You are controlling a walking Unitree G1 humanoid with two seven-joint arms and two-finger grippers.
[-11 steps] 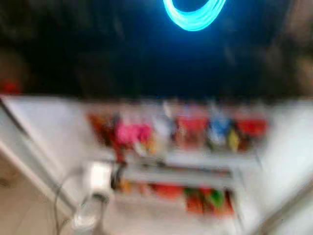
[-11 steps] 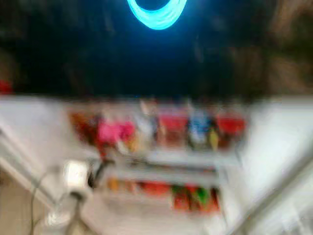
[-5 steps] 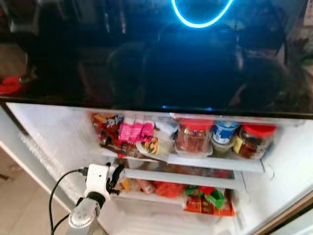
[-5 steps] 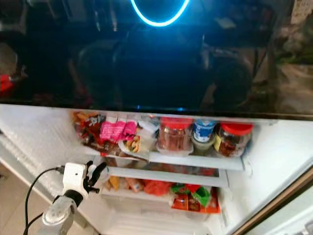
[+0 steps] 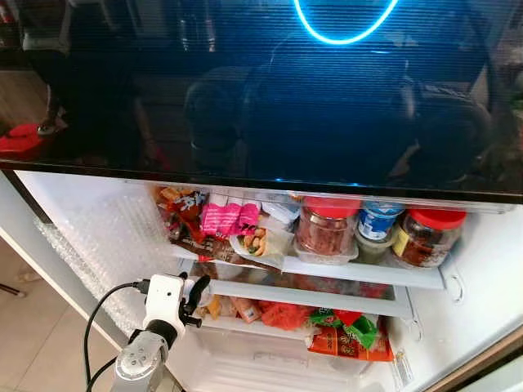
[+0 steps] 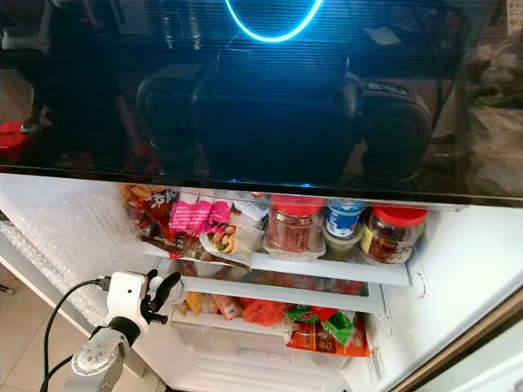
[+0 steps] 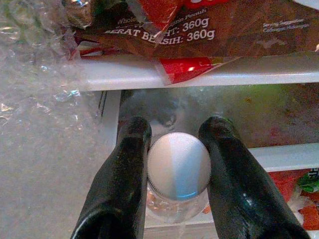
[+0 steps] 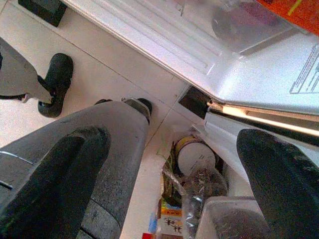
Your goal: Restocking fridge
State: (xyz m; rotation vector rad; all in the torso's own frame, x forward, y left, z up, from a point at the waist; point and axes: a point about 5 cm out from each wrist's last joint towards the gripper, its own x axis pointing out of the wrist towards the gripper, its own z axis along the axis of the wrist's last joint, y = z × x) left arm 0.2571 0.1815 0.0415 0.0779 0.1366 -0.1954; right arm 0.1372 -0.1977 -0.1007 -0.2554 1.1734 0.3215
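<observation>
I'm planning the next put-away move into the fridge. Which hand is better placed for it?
Left. The left hand is shut on a white-capped bottle at the fridge's lower shelf. The right hand hangs open over the floor, holding nothing.

The left end effector [image 7: 174,164] is gripping a white-capped bottle [image 7: 177,172]. A brown packet [image 7: 199,30] is lying on the shelf [image 7: 199,69] above.
</observation>
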